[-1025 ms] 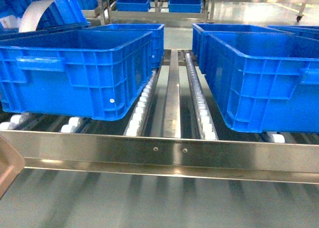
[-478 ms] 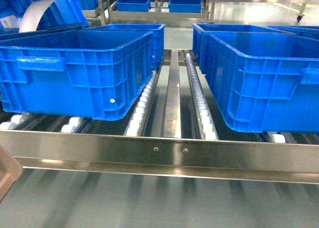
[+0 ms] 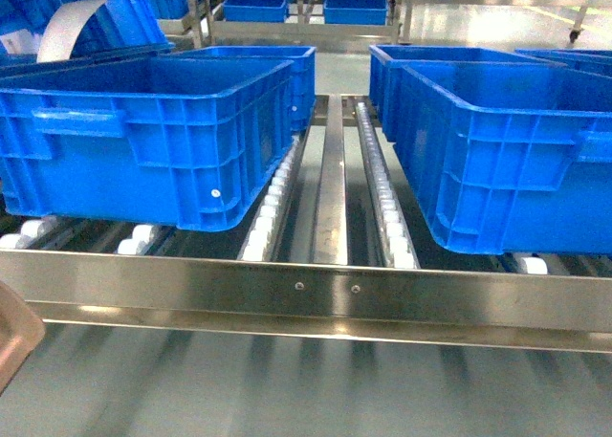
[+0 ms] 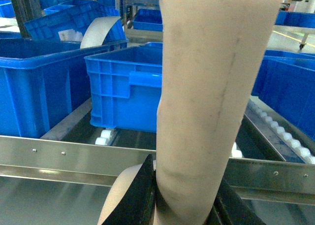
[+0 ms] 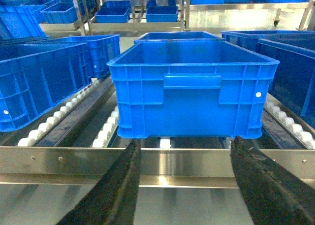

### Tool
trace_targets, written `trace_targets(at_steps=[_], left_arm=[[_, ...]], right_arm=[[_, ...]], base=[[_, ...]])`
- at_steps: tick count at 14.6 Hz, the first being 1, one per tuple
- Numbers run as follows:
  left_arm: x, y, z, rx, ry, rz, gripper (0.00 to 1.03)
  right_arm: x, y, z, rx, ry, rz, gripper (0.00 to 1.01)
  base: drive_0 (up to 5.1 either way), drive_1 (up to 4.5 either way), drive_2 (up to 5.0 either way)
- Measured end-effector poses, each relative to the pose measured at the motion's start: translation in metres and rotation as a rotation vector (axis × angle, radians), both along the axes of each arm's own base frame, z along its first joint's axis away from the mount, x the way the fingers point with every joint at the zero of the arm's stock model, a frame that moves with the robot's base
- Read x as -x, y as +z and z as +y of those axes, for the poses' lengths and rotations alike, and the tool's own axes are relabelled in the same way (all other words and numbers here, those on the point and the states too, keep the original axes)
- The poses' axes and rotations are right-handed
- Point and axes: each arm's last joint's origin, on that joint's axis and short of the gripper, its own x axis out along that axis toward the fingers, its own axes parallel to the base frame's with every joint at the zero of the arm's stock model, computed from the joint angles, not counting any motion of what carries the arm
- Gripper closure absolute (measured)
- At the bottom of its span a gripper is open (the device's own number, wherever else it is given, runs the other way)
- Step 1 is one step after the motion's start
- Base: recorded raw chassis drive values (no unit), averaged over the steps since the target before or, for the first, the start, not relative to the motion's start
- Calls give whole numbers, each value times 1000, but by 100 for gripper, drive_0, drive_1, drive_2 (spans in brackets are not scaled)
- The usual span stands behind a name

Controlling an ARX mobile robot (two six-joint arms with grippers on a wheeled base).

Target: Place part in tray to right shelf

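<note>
Two end effectors: left end effector (image 4: 182, 205) clenched on the part; right end effector (image 5: 184, 185) released, empty, fingers (image 5: 113, 190) spread.
Part: held upright before the left part of the shelf; only its corner (image 3: 14, 332) shows in the head view.
Trays: visible in every view.
Progress: judged mid-carry; part not yet in a tray.
Right wrist only: blue crate (image 5: 192, 87) straight ahead.

A factory or warehouse, shiny steel shelf (image 3: 316, 298) with rows of little white rollers (image 3: 273, 203), many big blue plastic crates (image 3: 143, 136), more racks behind, smooth grey floor (image 3: 316, 384)
</note>
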Motion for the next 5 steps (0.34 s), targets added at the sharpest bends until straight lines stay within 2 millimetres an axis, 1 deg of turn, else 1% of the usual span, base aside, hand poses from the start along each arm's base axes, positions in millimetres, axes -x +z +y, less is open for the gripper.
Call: trace_targets(at_steps=[1,2,3,5], left_arm=[[0,0,0,0,0,0,86],[0,0,0,0,0,0,86],[0,0,0,0,0,0,86],[0,0,0,0,0,0,86]], right_arm=[[0,0,0,0,0,0,36],[0,0,0,0,0,0,12],[0,0,0,-1,0,0,3],[0,0,0,-2,0,0,3]], base=[[0,0,0],[0,0,0],[0,0,0],[0,0,0]])
